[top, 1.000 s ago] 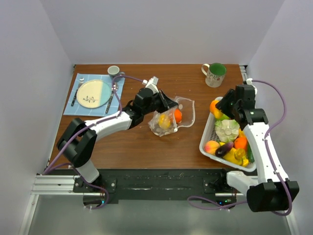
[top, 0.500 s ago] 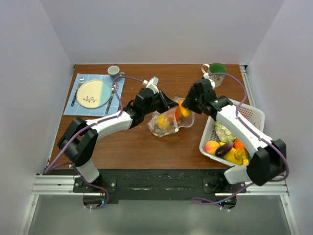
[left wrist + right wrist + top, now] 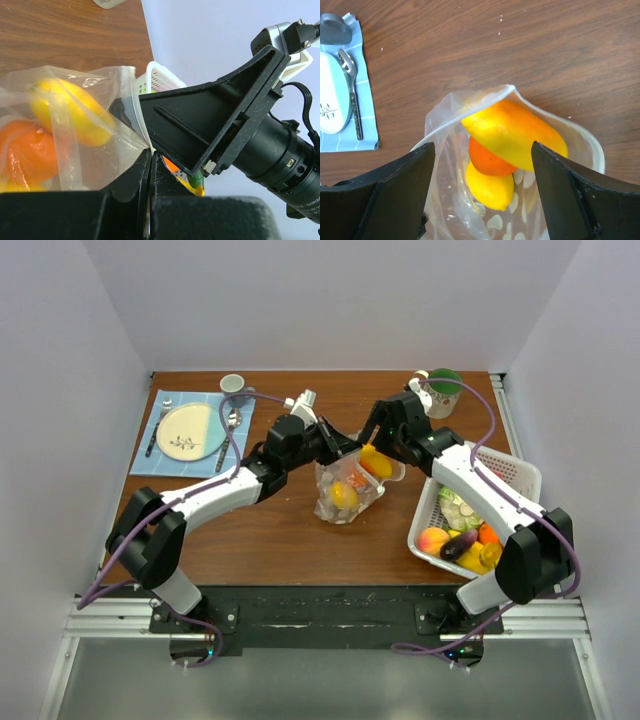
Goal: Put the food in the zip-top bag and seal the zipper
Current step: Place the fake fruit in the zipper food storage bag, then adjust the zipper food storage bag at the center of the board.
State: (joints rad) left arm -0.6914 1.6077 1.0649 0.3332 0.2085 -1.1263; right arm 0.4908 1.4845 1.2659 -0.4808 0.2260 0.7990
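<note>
Top external: left end effector (image 3: pixel 150 157) pinches zip-top bag (image 3: pixel 345 495); right end effector (image 3: pixel 482 150) open.

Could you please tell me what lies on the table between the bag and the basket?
Nothing: in the top view bare table separates the bag from the basket, with the right arm passing above.

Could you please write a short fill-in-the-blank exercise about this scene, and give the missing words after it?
1. The left pincer is ___ on the rim of the zip-top bag.
2. The right pincer hangs ___ above the bag's mouth.
3. The white basket stands on the ___ side of the table.
4. The plate rests on a ___ placemat.

Missing words: shut; open; right; blue.
</note>
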